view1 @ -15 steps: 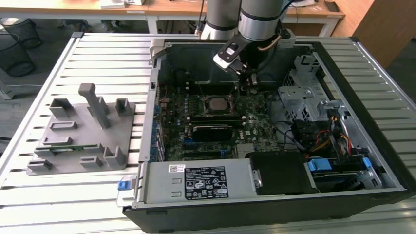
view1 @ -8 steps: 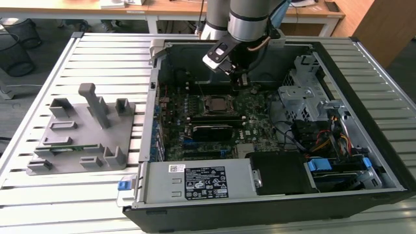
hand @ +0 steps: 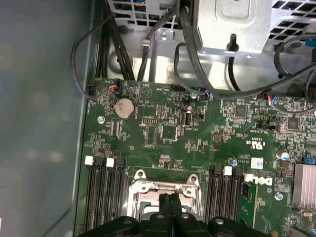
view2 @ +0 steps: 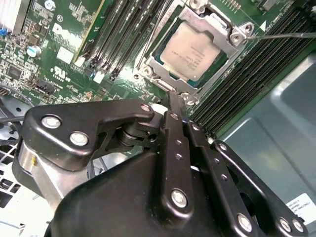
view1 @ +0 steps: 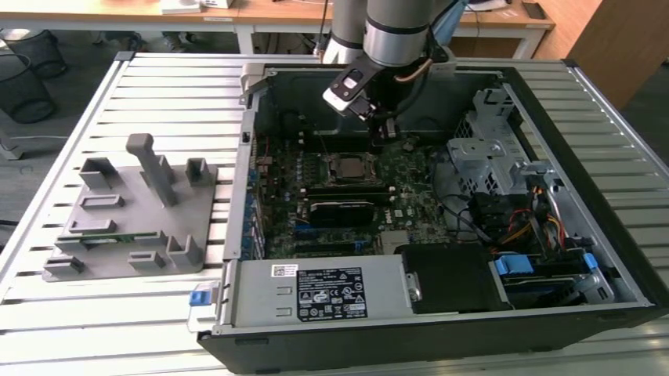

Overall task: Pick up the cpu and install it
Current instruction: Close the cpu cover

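The cpu (view1: 350, 167), a flat square chip with a silver-grey top, lies in the socket of the green motherboard (view1: 403, 184) inside the open computer case. In the second wrist view the cpu (view2: 190, 52) sits flat within the socket's metal frame (view2: 224, 29). My gripper (view1: 387, 129) hangs a little above and behind the socket, apart from the chip. Its black fingers (view2: 174, 106) are pressed together with nothing between them. In the first wrist view the gripper (hand: 168, 198) points down over the socket frame (hand: 165, 186).
A grey plastic fixture tray (view1: 136, 211) stands on the slatted table at the exterior view's left. Inside the case are a black block (view1: 340, 210) below the socket, a power supply (view1: 319, 291), a metal drive cage (view1: 486, 160) and loose cables (view1: 507, 223). Memory slots (hand: 106, 197) flank the socket.
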`<state>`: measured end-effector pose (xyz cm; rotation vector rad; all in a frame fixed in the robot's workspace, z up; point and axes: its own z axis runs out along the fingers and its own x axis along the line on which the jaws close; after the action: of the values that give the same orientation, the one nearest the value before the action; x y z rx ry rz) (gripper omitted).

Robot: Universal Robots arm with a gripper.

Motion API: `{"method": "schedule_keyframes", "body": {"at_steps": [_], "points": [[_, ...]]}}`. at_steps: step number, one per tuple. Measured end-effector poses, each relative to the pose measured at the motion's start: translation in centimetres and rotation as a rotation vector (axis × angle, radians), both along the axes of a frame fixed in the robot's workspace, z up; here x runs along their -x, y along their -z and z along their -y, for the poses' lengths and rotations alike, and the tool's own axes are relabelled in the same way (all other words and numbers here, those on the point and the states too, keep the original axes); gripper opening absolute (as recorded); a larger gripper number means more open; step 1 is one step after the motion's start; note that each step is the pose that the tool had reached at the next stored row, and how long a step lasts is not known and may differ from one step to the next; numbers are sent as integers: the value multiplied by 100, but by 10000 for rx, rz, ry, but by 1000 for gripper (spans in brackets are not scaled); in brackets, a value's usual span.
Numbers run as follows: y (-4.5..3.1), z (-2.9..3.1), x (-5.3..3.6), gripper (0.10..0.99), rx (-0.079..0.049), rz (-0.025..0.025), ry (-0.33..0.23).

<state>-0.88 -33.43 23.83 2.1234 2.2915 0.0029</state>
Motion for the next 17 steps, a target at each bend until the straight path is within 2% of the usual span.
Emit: {"method": "schedule_keyframes", "body": {"at_steps": [2, 3, 8, 9, 13, 14, 16, 17], "points": [[1, 0, 24, 106, 1, 0, -1], [7, 0, 121, 106, 1, 0, 0], [13, 8, 170, 106, 2, -1, 0], [19, 48, 185, 106, 0, 1, 0], [21, 48, 222, 106, 0, 0, 0], [28, 48, 324, 106, 0, 0, 0], [28, 48, 333, 106, 1, 0, 0], [31, 48, 366, 106, 1, 0, 0]]}}
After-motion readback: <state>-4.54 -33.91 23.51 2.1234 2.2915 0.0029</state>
